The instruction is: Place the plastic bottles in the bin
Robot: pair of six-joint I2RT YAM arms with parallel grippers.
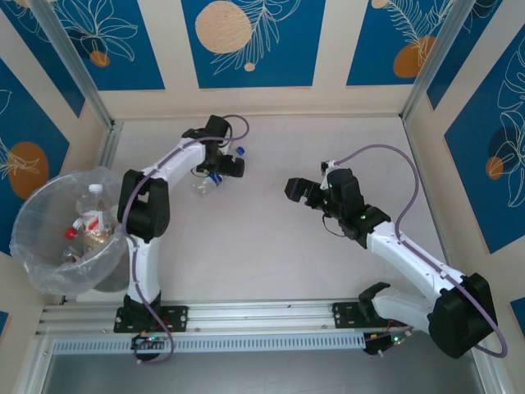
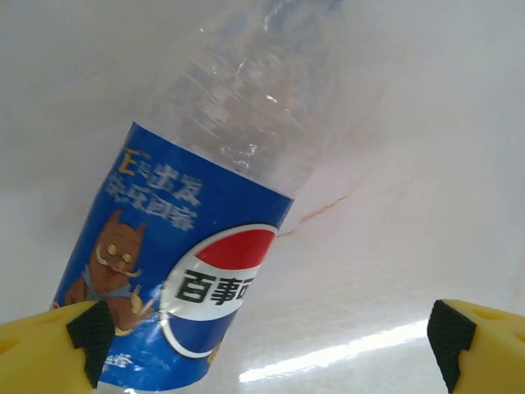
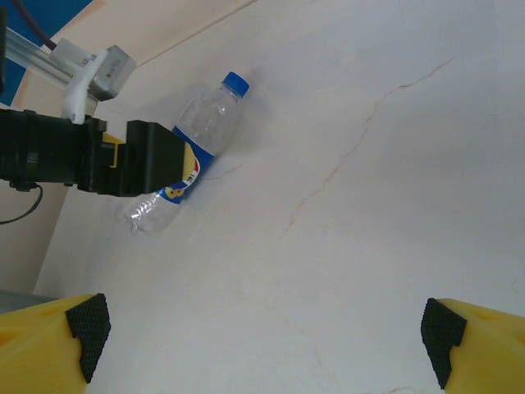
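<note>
At far left in the top view, the bin [image 1: 37, 267] already holds several bottles [image 1: 92, 215]. Right of it, the left gripper [image 1: 220, 167] hangs over the one bottle [image 1: 203, 187] lying on the table [image 1: 271, 263], cap [image 1: 240, 151] pointing far-right, base near-left. In the left wrist view the jaws stand wide apart, with the blue label [image 2: 180, 279] hard by one pad [image 2: 86, 336] and the other pad well clear. I judge the grasp off-centre, so a shift toward the bottle should come before closing. Farther right, the right gripper [image 1: 305, 190] is spread wide and empty, well apart from the bottle. The left arm is nearer.
</note>
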